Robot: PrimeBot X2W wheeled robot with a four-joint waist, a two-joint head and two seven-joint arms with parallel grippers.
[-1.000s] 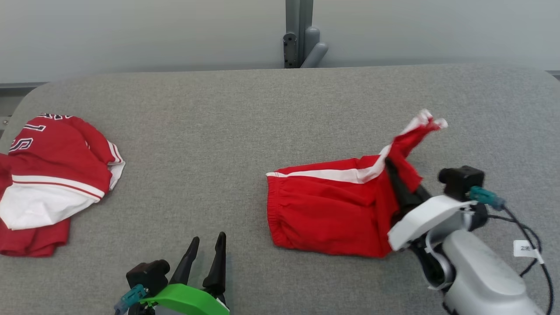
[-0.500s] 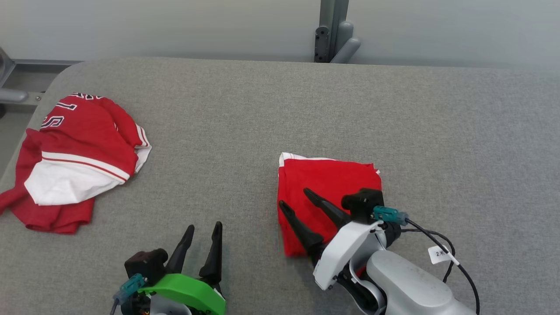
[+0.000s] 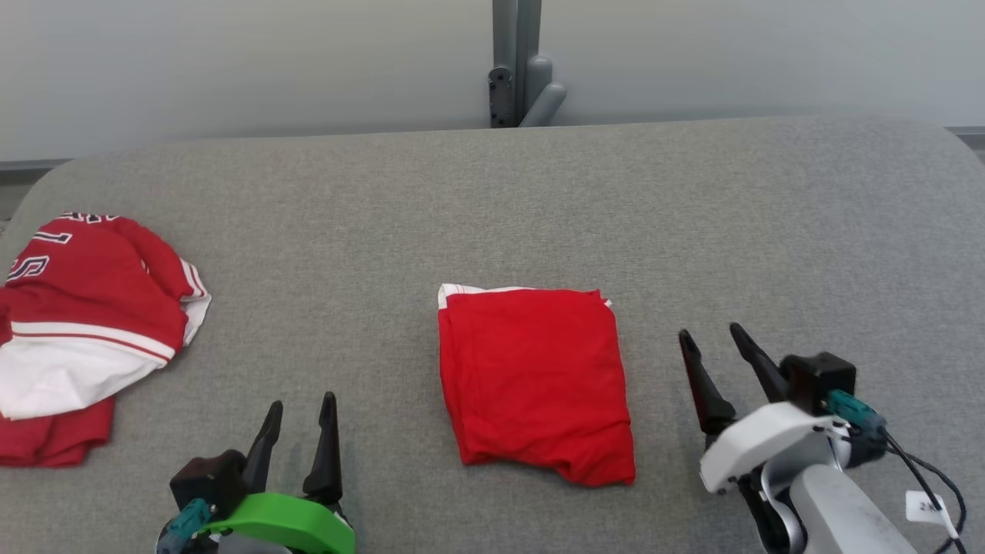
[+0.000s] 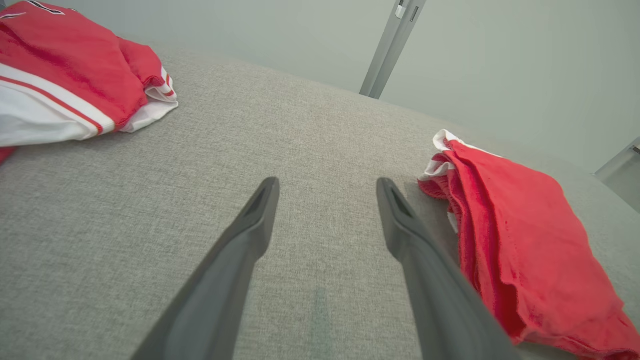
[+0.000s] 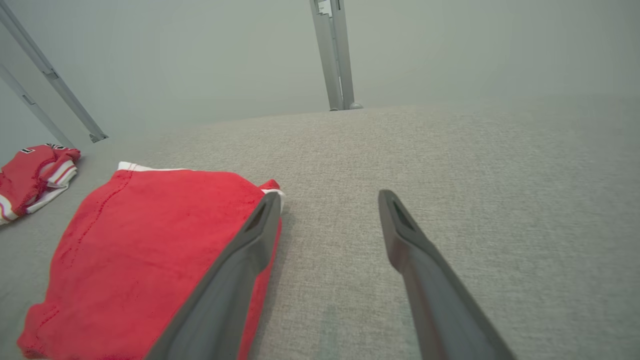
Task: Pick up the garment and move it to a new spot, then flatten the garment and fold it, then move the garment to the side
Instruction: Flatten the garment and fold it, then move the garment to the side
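The garment (image 3: 535, 381) is a red piece with white trim, folded into a rough square in the middle of the grey table (image 3: 539, 200). It also lies at the right of the left wrist view (image 4: 520, 240) and at the left of the right wrist view (image 5: 145, 255). My right gripper (image 3: 712, 342) stands open just right of the garment, apart from it, with nothing between its fingers. My left gripper (image 3: 302, 412) is open and empty near the table's front edge, left of the garment.
A second red and white garment (image 3: 85, 323) with lettering lies crumpled at the table's left edge. A grey post (image 3: 517, 65) rises behind the far edge. Bare grey cloth stretches across the right half of the table.
My right gripper has folded the raised end of the garment over, opened, let it go and pulled back to the right. The head camera has shifted. The left gripper stays open.
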